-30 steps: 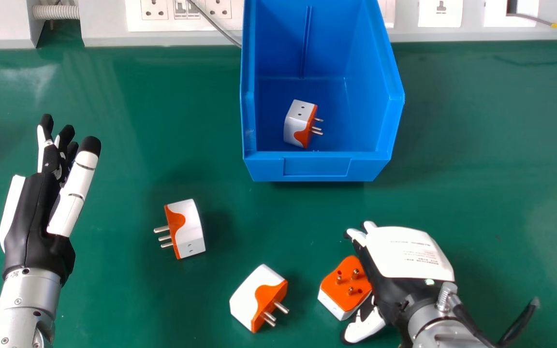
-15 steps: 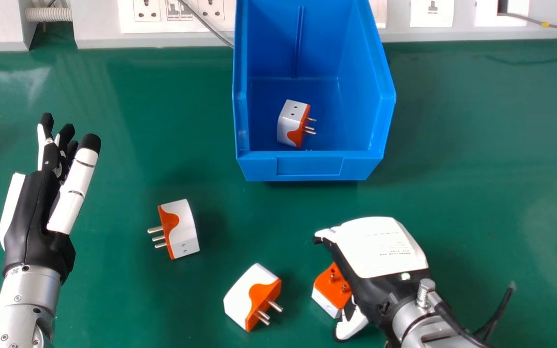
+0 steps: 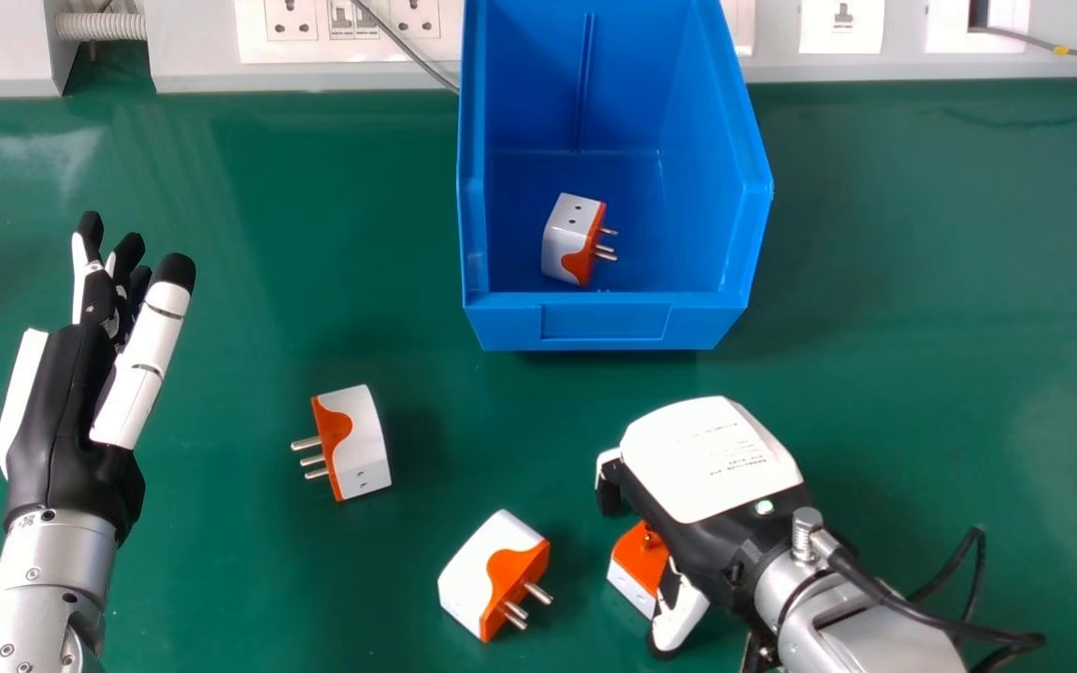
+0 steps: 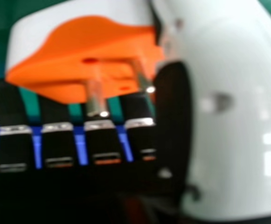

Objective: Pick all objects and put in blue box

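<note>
Green tabletop [image 3: 922,234], right hand [image 3: 711,458] over white-orange adapter [image 3: 638,563], fingers [image 4: 56,140] spread; left hand [image 3: 71,421] at left, fingers apart

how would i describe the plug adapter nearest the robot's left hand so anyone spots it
Find the blue box on the green table, then look nearer and left, toward the robot's open left hand. The white and orange adapter lies just right of that hand. Its prongs point left, while those of the middle adapter and the boxed adapter point right.
</note>
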{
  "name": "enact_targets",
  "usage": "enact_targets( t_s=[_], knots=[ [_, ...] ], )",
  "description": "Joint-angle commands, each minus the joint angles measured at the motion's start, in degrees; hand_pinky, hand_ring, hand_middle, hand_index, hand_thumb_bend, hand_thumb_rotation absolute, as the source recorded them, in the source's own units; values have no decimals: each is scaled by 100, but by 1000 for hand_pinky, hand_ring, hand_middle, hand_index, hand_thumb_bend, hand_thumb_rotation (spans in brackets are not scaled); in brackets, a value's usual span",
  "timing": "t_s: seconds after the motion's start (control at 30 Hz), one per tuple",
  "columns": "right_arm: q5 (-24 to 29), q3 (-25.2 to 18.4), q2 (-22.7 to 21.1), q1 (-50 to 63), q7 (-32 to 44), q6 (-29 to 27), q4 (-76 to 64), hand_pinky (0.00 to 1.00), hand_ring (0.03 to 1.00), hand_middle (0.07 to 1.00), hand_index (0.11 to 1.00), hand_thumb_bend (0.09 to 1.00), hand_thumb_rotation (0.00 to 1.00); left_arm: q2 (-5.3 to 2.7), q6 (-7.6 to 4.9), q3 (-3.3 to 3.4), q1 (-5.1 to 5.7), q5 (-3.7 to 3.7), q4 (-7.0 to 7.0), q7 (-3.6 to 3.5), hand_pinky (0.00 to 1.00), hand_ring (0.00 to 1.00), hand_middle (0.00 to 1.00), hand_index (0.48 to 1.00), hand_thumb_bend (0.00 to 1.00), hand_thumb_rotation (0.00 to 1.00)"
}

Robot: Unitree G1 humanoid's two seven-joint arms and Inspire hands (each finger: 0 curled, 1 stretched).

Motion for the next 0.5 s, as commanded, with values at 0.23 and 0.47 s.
enact_targets(
  t_s=[0.23,0.47],
  knots=[
    [222,-158,-244,-67,-757,-294,743,151,332,502,504,509,6,87,-64,71,-67,-51,-38,-36,1000,1000,1000,1000,536,760],
    [1181,-530,-352,-182,-1287,-971,1153,94,196,483,489,519,2,95,-31,90,-15,-98,-151,-92,1000,1000,1000,1000,534,762]
  ],
)
